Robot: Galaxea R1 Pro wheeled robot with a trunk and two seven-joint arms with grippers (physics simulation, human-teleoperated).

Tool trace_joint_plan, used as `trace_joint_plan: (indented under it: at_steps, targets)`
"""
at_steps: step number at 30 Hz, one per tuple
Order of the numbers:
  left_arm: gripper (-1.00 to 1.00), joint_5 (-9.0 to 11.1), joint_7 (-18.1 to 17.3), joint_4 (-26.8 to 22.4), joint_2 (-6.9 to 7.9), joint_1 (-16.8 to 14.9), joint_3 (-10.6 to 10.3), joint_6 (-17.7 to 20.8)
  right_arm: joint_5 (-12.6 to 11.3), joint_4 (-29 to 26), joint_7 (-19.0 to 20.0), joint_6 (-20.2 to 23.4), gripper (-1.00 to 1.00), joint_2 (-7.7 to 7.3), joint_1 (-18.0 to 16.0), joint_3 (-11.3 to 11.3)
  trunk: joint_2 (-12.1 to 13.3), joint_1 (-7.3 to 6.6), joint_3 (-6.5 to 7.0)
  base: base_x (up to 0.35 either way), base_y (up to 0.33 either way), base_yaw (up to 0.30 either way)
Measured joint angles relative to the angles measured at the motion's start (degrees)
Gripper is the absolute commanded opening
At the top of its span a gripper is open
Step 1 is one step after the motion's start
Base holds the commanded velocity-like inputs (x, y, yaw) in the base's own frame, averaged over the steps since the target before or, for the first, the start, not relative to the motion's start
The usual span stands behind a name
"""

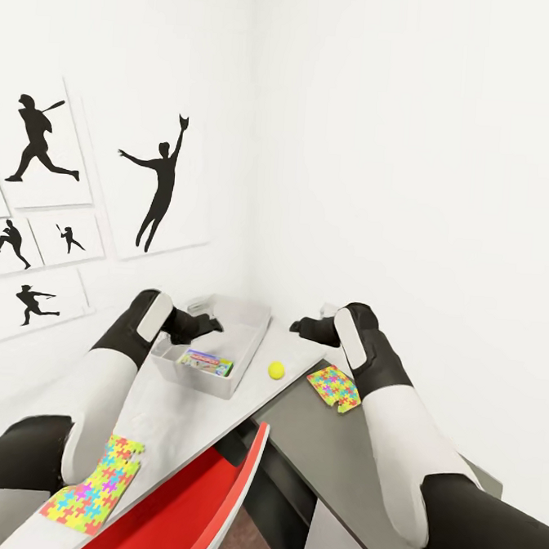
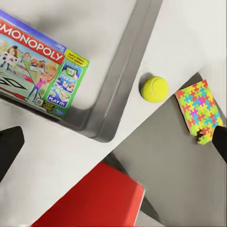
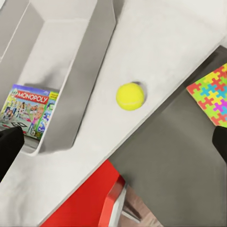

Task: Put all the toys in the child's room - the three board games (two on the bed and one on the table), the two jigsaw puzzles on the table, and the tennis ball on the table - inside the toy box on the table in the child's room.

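Observation:
The light grey toy box (image 1: 251, 315) stands on the pale table (image 1: 174, 415) near the room corner. One board game (image 1: 207, 362), a green-edged Monopoly box (image 2: 40, 71), lies inside it. The tennis ball (image 1: 276, 370) rests on the table just right of the box. One jigsaw puzzle (image 1: 334, 388) lies on the dark cabinet top, a second jigsaw puzzle (image 1: 96, 485) on the near left of the table. My left gripper (image 1: 199, 323) hovers open and empty over the box. My right gripper (image 1: 305, 327) hangs open and empty above the ball (image 3: 130, 96).
A red chair (image 1: 184, 514) is pushed against the table's front edge at the corner joint. White walls close in behind and to the right, with black baseball posters (image 1: 162, 181) on the left wall. The lower dark cabinet (image 1: 328, 450) extends toward the right.

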Motion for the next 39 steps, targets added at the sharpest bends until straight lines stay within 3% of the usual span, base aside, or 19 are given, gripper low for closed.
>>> trace_joint_plan:
  at_steps: [2, 7, 32, 39]
  targets:
    - [1.00, -0.29, 1.30, 1.26, -1.15, -1.13, -0.05, -0.27, 0.07, 0.38, -0.08, -0.10, 1.00, 0.00, -0.12, 0.02, 0.00, 0.00, 0.00, 0.000, 0.000, 0.000]
    - [1.00, -0.53, 2.83, 2.40, -1.98, -2.09, -0.13, -0.45, 0.21, 0.59, -0.16, -0.10, 1.00, 0.00, -0.21, 0.07, 0.00, 0.00, 0.00, 0.000, 0.000, 0.000]
    - [1.00, -0.71, 3.16, 2.62, -1.71, -2.34, -0.36, -1.03, 0.72, 0.32, -0.10, -0.23, 1.00, 0.00, -0.23, 0.16, -0.01, -0.01, -0.01, 0.005, 0.003, 0.002]
    - [1.00, -0.69, 3.11, 2.59, -1.32, -2.34, -0.36, -1.08, 0.68, 0.35, -0.15, -0.27, 1.00, 0.00, -0.22, 0.16, 0.00, -0.01, -0.01, 0.157, -0.043, 0.201]
